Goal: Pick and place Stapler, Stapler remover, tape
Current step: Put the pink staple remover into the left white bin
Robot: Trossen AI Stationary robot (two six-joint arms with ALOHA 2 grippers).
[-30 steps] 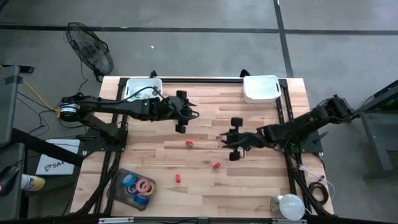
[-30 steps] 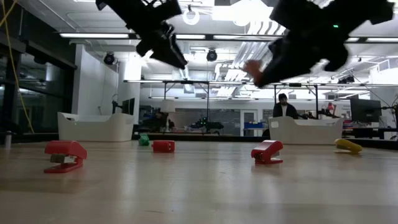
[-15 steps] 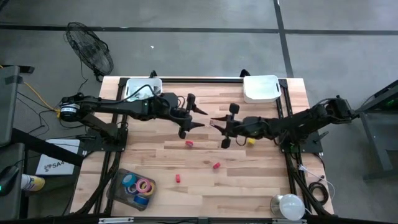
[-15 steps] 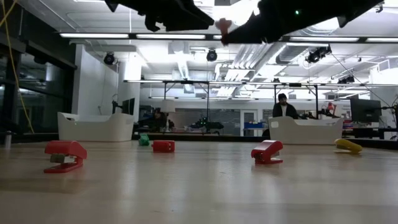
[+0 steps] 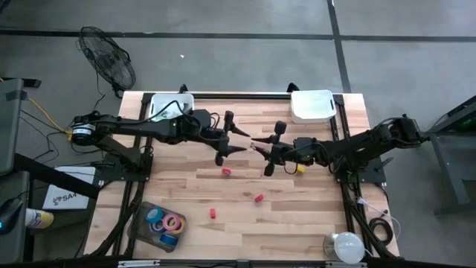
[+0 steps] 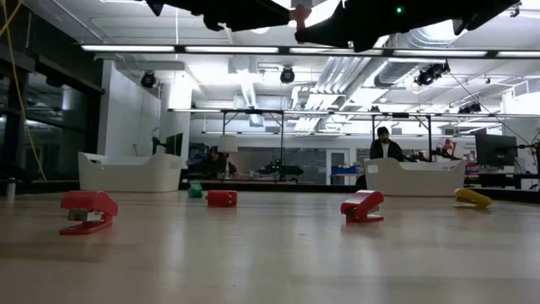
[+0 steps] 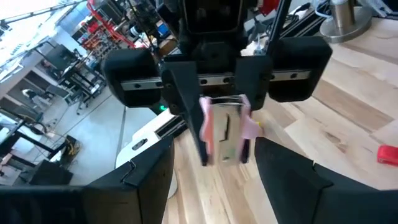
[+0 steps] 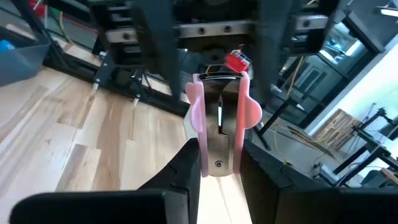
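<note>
At the table's near left corner we note a clear tub point(image 5: 152, 225) holding the tape rolls point(image 5: 168, 224): blue, pink and purple rings packed together. Farther in, three small red staplers point(image 5: 259, 199) lie loose on the wood, and a yellow piece point(image 5: 300, 169) sits under the right arm. At the far edge stand two white bins point(image 5: 313, 106), one per corner; we cannot tell their contents.

Mid-table, above the surface, the right gripper point(image 5: 258, 148) has its fingers pinched on a pink-handled staple remover point(image 8: 221, 121). The left gripper point(image 5: 242, 141) faces it tip to tip, fingers spread and holding nothing.

The high view shows the remover only as a small speck; the right wrist view shows its pink grips and steel jaws plainly. The left wrist view shows the remover point(image 7: 225, 127) head-on between the opposing fingers. The low view adds a green block point(image 6: 195, 190) and a person point(image 6: 386, 145) in the room behind.
</note>
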